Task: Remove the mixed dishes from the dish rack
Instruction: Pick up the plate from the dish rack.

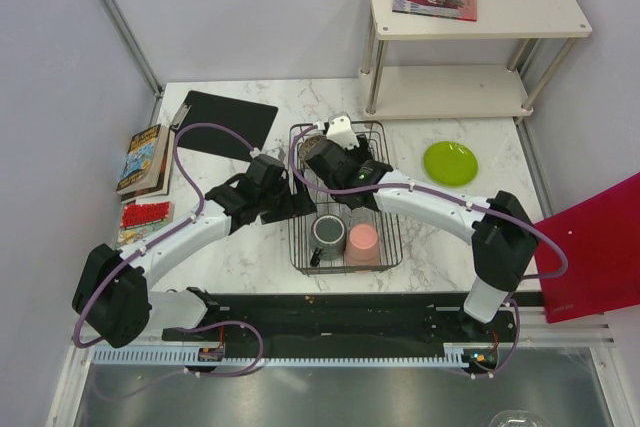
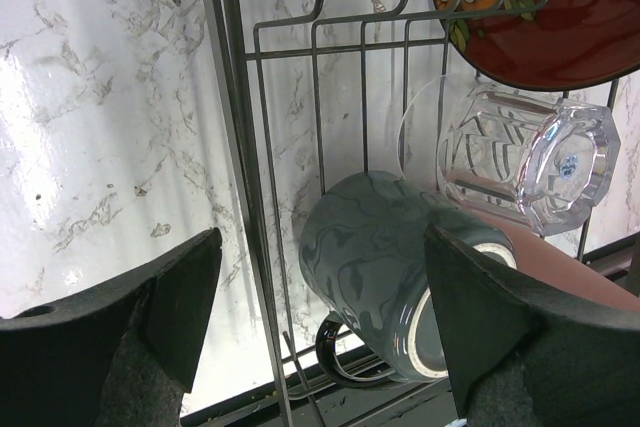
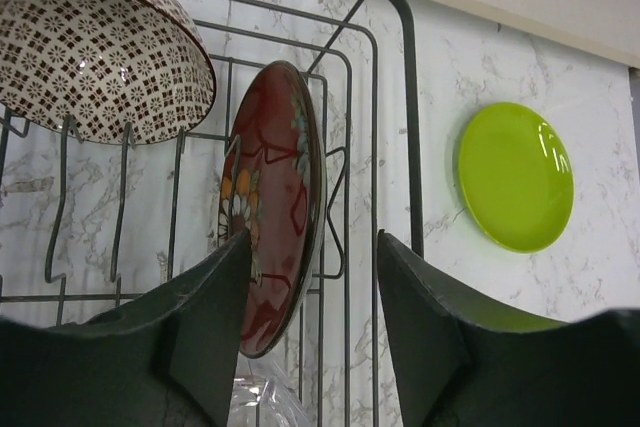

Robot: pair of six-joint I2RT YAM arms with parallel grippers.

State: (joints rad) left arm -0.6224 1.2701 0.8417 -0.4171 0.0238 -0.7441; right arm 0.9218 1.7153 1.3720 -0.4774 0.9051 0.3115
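Note:
The black wire dish rack [image 1: 390, 247] stands mid-table. A dark grey mug [image 1: 328, 234] and a pink cup [image 1: 362, 244] sit in its near end. My left gripper [image 2: 320, 297] hangs open over the rack's left wall, with the mug [image 2: 385, 267] lying just past its fingertips, a clear glass [image 2: 520, 162] and the pink cup [image 2: 570, 272] beyond. My right gripper [image 3: 312, 287] is open over the far end. The red patterned plate [image 3: 270, 197] stands on edge, its rim between the fingers. A patterned bowl [image 3: 100, 47] leans upside down at the back. The lime-green plate [image 1: 450, 163] lies on the table to the right.
A flat black mat [image 1: 225, 122] lies at the back left, with books [image 1: 145, 160] at the left edge. A white two-tier shelf [image 1: 450, 47] stands at the back right. A red folder [image 1: 600, 247] lies at the right edge.

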